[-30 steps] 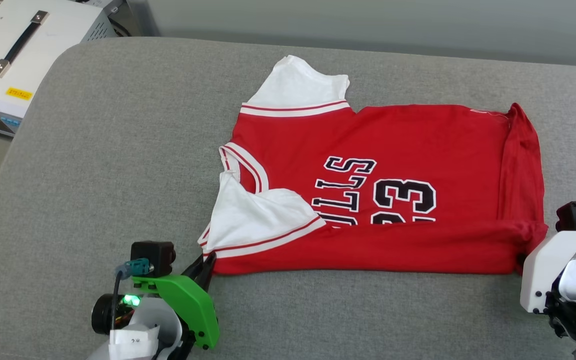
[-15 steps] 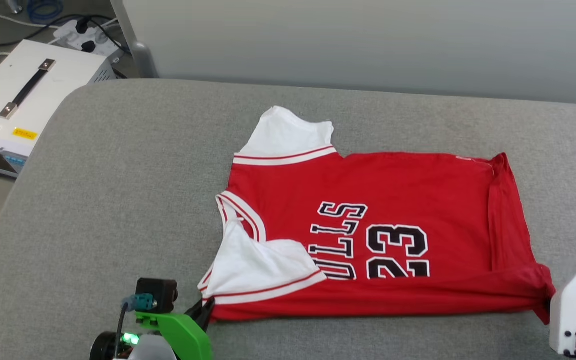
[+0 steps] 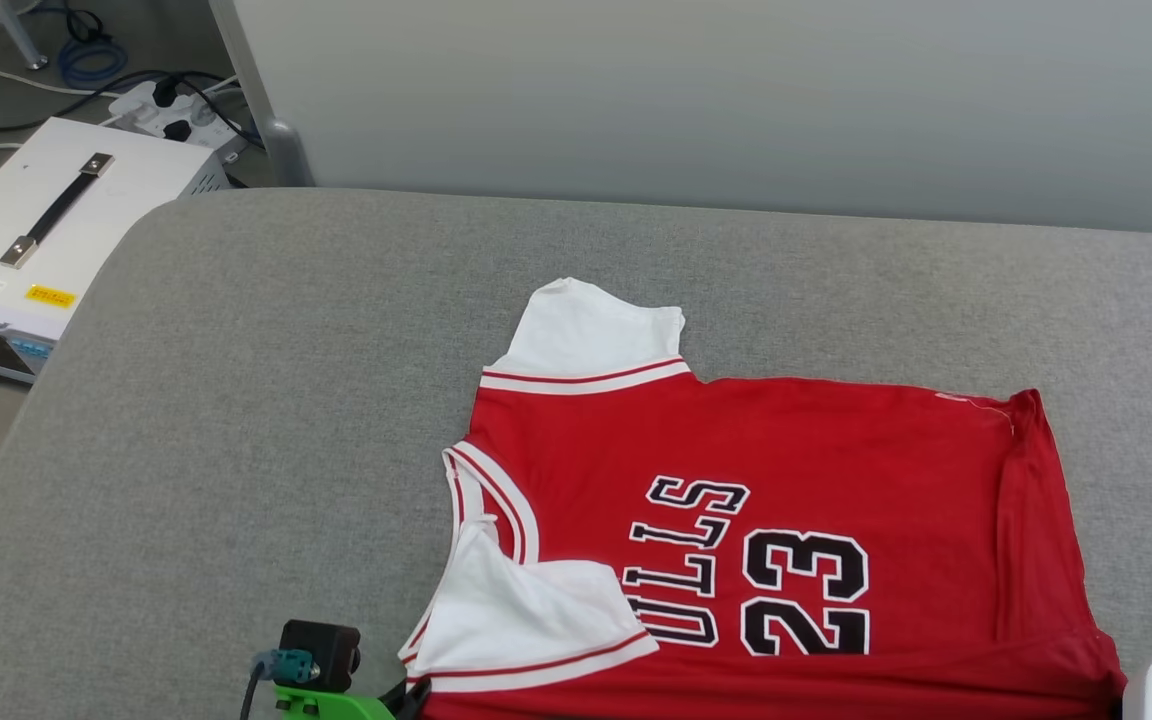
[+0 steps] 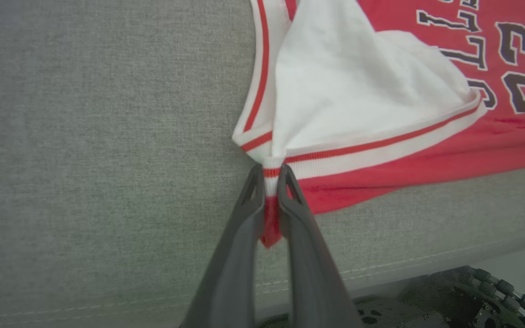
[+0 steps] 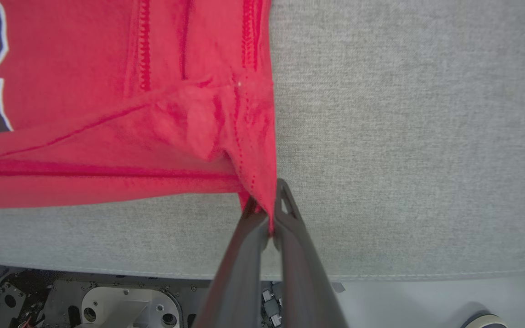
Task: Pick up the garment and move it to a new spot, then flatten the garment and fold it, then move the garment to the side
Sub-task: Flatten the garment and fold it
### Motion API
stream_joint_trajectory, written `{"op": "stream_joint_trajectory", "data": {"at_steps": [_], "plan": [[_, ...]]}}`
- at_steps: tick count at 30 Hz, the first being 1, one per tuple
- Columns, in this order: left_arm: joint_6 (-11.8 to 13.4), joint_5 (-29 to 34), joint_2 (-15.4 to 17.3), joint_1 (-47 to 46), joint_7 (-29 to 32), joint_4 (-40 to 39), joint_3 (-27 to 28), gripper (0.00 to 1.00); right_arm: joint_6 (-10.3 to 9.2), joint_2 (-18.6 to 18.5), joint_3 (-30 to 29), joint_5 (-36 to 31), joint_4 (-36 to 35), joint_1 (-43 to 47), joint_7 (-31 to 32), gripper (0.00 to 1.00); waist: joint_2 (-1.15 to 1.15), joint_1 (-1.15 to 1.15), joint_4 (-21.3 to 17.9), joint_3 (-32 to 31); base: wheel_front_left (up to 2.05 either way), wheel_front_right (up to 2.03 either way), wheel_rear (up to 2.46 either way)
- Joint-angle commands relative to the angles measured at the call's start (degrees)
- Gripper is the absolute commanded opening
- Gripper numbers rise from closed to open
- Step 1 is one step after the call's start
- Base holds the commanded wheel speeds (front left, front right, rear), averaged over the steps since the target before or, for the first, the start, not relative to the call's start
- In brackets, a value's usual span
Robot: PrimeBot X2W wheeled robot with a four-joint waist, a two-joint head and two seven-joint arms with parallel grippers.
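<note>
The garment (image 3: 816,440), a red shirt with white sleeves and black "23" lettering, lies spread on the grey padded table (image 3: 266,400), collar to the left. Its near edge is folded up over the lower lettering, and one white sleeve lies folded onto the chest. In the left wrist view my left gripper (image 4: 269,175) is shut on the striped trim at the garment's (image 4: 367,91) near sleeve corner. In the head view the left gripper (image 3: 414,692) sits at the bottom edge. My right gripper (image 5: 267,202) is shut on the garment's (image 5: 84,100) red hem corner.
A white box with a black handle (image 3: 46,230) stands off the table's far left, with a power strip and cables (image 3: 166,105) behind it. A pale wall panel (image 3: 736,100) runs along the far side. The table's near edge (image 5: 381,273) is just behind both grippers.
The head camera has tilted up, so the whole picture has slid down. Beyond that shift, both grippers have drawn the garment a little nearer to me across the table.
</note>
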Motion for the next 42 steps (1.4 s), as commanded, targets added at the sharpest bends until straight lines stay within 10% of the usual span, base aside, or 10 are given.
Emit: {"op": "stream_joint_trajectory", "data": {"at_steps": [1,6,8,9,10,28,42], "plan": [[-0.12,-0.5,0.12,-0.19,0.15,0.76,0.03,0.0,-0.1,-0.03,-0.53,-0.66,0.04,0.3,-0.59,0.0,0.0,0.0,-0.17,0.64,0.0,0.0,0.0],[-0.92,-0.06,-0.99,-1.59,0.09,2.92,-0.54,0.0,-0.1,0.74,-0.16,-1.06,1.95,-0.99,-2.85,0.0,0.0,0.0,-0.3,1.4,0.0,0.0,0.0],[-1.07,0.19,-1.39,-2.07,-0.21,3.74,-0.64,0.89,-0.1,0.86,-0.1,-1.2,2.71,-1.51,-4.07,0.0,0.0,0.0,-0.3,1.39,0.0,0.0,0.0],[-1.17,0.27,-1.59,-2.26,-0.29,4.17,-0.72,1.0,-0.1,0.86,0.0,-1.31,3.03,-1.78,-4.96,0.28,0.0,0.0,-0.27,1.31,0.0,0.0,0.0],[-1.24,0.32,-1.75,-2.42,-0.39,4.5,-0.76,1.0,-0.1,0.82,0.11,-1.36,3.29,-1.98,-5.68,1.0,0.0,0.0,-0.25,1.13,0.0,0.0,0.0],[-2.84,4.27,-4.08,-4.83,-18.16,-2.09,7.13,1.0,-0.1,-1.64,6.53,3.22,-2.42,-5.15,-34.17,1.0,0.0,0.0,-0.7,-2.93,0.0,0.0,0.0],[-7.12,16.72,-9.1,0.05,-19.1,-6.4,17.83,1.0,-0.1,1.52,9.52,2.4,-2.42,-3.87,-48.87,1.0,0.0,0.0,-2.95,0.35,0.0,0.0,0.0]]}}
